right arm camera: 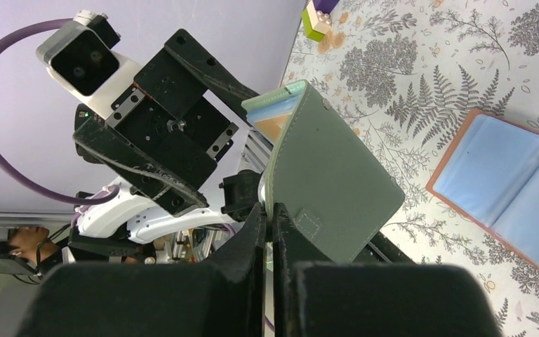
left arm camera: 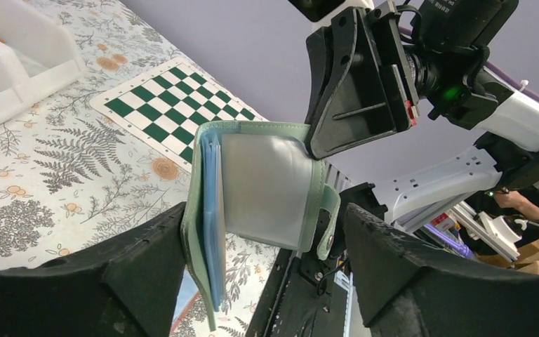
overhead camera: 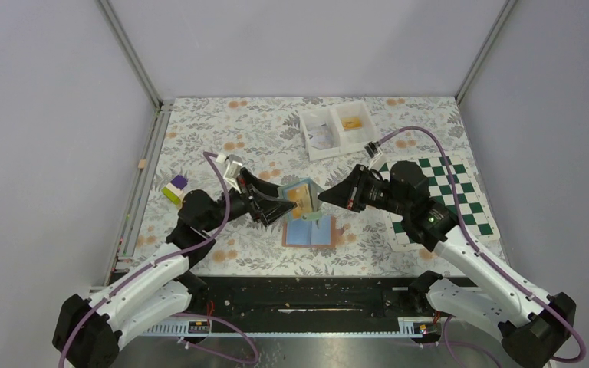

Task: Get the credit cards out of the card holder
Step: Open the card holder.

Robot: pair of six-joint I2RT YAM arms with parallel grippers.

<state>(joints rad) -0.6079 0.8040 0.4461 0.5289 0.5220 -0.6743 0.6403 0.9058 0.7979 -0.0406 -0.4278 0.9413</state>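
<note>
Up off the table, the green holder stands half open, its cover pinched in the closed right gripper. The left gripper is spread wide, one finger on either side of the holder; whether either touches it is hard to say. An orange card shows between its leaves. Just below, the tan holder lies open, blue panels up.

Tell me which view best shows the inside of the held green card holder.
Left wrist: the green card holder faces the camera, clear pocket and blue pages plain. The right wrist view shows mostly its outer cover and tab, pinched in the jaws of the right gripper. The top view shows it small between the arms.
</note>
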